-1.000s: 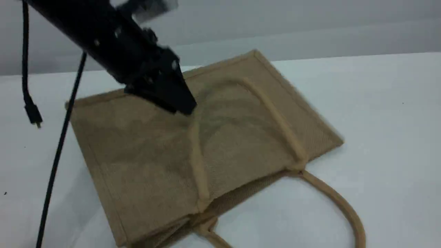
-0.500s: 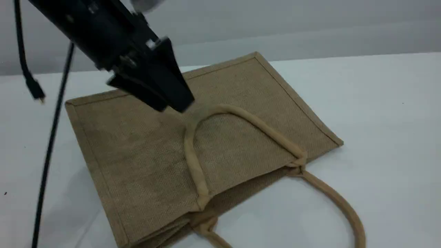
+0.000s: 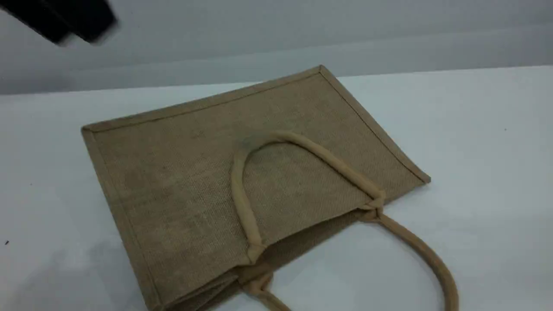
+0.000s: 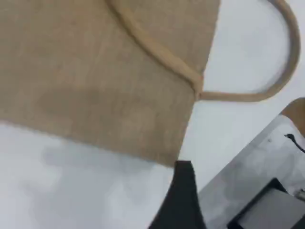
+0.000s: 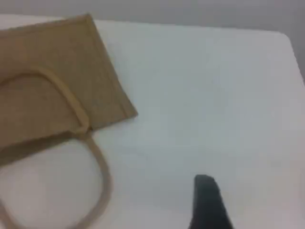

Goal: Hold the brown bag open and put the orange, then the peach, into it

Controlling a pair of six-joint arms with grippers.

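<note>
The brown bag (image 3: pixel 194 181) lies flat and closed on the white table, mouth toward the near edge. One loop handle (image 3: pixel 319 153) rests on top of it; the other handle (image 3: pixel 427 255) lies on the table in front. My left gripper (image 3: pixel 69 19) is a blurred dark shape high at the top left, well clear of the bag, with its fingers apart and empty. The left wrist view shows the bag (image 4: pixel 95 81) beyond one fingertip (image 4: pixel 183 191). The right wrist view shows the bag (image 5: pixel 43 81) far left of one bare fingertip (image 5: pixel 207 200). The orange and the peach are out of view.
The table's far edge (image 3: pixel 432 71) meets a grey wall. In the left wrist view the table's edge (image 4: pixel 248 148) runs diagonally at lower right, with grey equipment beyond it. In the right wrist view the table's far right corner (image 5: pixel 286 34) shows.
My left gripper let go of the upper handle, which dropped onto the bag. It then rose and pulled back to the top left corner. The bag has settled flat.
</note>
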